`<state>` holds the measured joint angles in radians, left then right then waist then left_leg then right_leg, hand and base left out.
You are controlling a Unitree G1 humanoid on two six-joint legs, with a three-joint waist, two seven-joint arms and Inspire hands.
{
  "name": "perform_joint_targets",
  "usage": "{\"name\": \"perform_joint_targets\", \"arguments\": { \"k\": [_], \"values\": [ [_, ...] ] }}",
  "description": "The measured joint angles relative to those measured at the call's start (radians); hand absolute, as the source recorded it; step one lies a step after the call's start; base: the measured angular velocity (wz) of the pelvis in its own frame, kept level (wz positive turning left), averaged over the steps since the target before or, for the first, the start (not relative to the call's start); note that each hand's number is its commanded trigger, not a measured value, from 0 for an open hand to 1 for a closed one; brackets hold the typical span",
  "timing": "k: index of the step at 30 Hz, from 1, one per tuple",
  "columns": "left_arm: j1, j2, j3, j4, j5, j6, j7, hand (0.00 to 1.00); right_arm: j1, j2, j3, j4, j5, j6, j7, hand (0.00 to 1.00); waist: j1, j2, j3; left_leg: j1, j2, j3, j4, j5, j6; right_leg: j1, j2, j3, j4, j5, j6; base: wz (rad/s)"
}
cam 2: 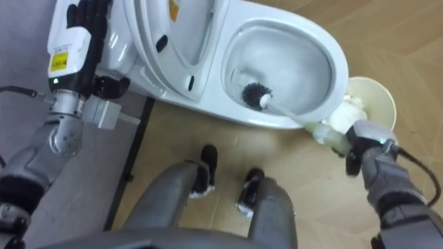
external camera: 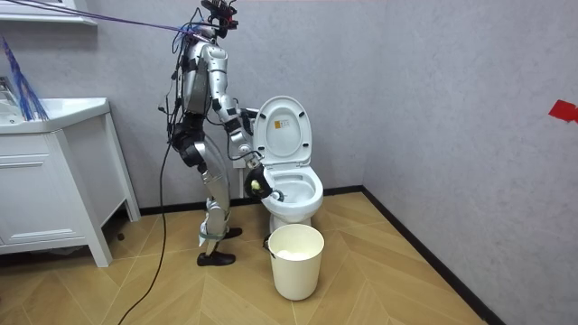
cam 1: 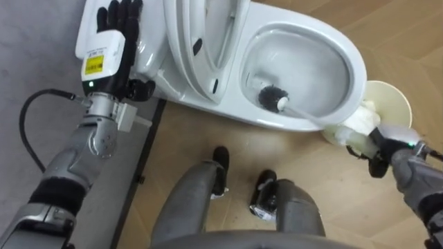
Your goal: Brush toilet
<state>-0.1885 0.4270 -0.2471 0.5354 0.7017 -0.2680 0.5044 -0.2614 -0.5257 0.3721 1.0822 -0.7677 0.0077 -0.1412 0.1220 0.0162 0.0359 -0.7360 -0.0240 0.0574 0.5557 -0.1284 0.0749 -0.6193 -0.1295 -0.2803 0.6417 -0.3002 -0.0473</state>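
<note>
Right hand [cam 1: 379,144], frame right, clasps white-handled black-bristled toilet brush [cam 1: 277,100], head inside white ceramic toilet bowl [cam 1: 356,63]; left hand [cam 1: 118,31] flat-open, upper left.

wood floor [external camera: 406,271], herringbone planks. toilet [external camera: 291,213] stands on it against the far wall, white bin [external camera: 295,262] just near of it, white cabinet [external camera: 54,199] far left.
</note>
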Motion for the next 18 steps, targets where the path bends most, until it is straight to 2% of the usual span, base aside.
{"name": "perform_joint_targets", "arguments": {
  "k": [1,3,6,7,9,11,13,15,17,18],
  "values": [
    [-0.006,0.005,-0.007,0.0,-0.001,0.003,0.003,0.0,-0.015,-0.001,0.004,0.004,-0.013,0.004,-0.001,1.0,0.001,0.001,-0.0003,-0.009,0.001,0.0,0.003,0.0,0.0,-0.01,-0.002,-0.001,0.007,-0.001,-0.001,0.04],
    [-0.039,0.02,-0.038,0.0,0.0,0.023,0.009,0.0,-0.058,-0.015,0.038,0.002,-0.034,0.031,-0.011,1.0,0.006,0.016,0.0042,-0.046,-0.002,-0.011,0.029,-0.001,0.0,-0.039,-0.011,-0.02,0.038,-0.009,-0.006,0.12],
    [-0.089,0.027,-0.073,0.0,0.0,0.039,0.032,0.0,-0.112,-0.044,0.07,0.0,-0.045,0.04,-0.028,1.0,0.025,0.023,0.0102,-0.098,-0.005,-0.016,0.064,-0.002,-0.001,-0.092,-0.022,-0.022,0.088,-0.021,-0.011,0.09],
    [-0.095,0.026,-0.074,-0.001,-0.001,0.04,0.037,0.0,-0.125,-0.05,0.079,-0.003,-0.045,0.042,-0.03,1.0,0.027,0.025,0.0107,-0.11,-0.006,-0.016,0.071,-0.003,-0.003,-0.104,-0.025,-0.022,0.097,-0.023,-0.012,0.06],
    [-0.133,0.029,-0.089,-0.007,-0.002,0.041,0.055,0.0,-0.181,-0.072,0.109,-0.015,-0.044,0.054,-0.033,1.0,0.045,0.038,0.0172,-0.16,-0.003,-0.019,0.1,-0.002,-0.004,-0.154,-0.028,-0.024,0.128,-0.028,-0.018,0.02],
    [-0.155,0.04,-0.103,-0.013,-0.002,0.042,0.07,0.0,-0.229,-0.072,0.119,-0.014,-0.043,0.06,-0.032,1.0,0.057,0.043,0.019,-0.192,-0.003,-0.02,0.103,0.006,-0.007,-0.189,-0.029,-0.025,0.14,-0.027,-0.02,0.0],
    [-0.172,0.054,-0.122,-0.014,-0.002,0.044,0.08,0.0,-0.264,-0.072,0.13,-0.015,-0.031,0.073,-0.035,1.0,0.07,0.04,0.021,-0.21,-0.004,-0.018,0.104,0.011,-0.008,-0.21,-0.033,-0.024,0.152,-0.025,-0.029,0.05],
    [-0.188,0.069,-0.135,-0.017,-0.002,0.044,0.1,0.0,-0.303,-0.072,0.155,-0.015,0.0,0.095,-0.038,1.0,0.076,0.032,0.0264,-0.22,-0.006,-0.018,0.105,0.013,-0.011,-0.225,-0.036,-0.023,0.165,-0.03,-0.034,0.05],
    [-0.186,0.075,-0.132,-0.03,-0.002,0.047,0.119,0.0,-0.329,-0.073,0.154,-0.015,0.002,0.097,-0.043,1.0,0.076,0.025,0.0303,-0.231,-0.006,-0.017,0.102,0.015,-0.015,-0.239,-0.038,-0.022,0.169,-0.032,-0.038,0.0],
    [-0.182,0.082,-0.129,-0.05,-0.002,0.055,0.125,0.0,-0.348,-0.074,0.154,-0.015,0.003,0.098,-0.045,1.0,0.076,0.016,0.0348,-0.238,-0.006,-0.015,0.102,0.019,-0.013,-0.249,-0.039,-0.02,0.176,-0.034,-0.041,0.0]
  ]
}}
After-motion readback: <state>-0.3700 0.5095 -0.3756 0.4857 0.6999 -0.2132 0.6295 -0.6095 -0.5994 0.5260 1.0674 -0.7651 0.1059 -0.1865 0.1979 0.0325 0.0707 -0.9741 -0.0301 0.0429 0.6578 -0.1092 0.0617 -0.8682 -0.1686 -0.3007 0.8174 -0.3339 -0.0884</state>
